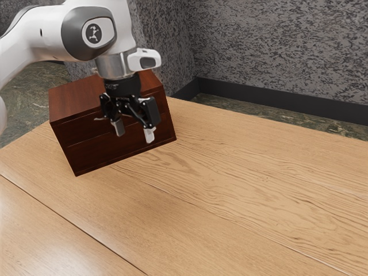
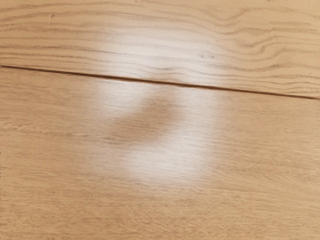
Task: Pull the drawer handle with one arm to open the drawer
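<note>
Exterior view, arm angled down, gripper [image 1: 134, 134] spread wide, before drawer [image 1: 77, 129]

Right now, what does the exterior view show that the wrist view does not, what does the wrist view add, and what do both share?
Exterior view: the dark red-brown drawer box, the white arm with its jaws open and hanging in front of the box, and the speckled grey wall. Wrist view: a close look at a pale sheen and a soft shadow on the wood. Both: the light wooden table and a dark seam between its planks.
</note>
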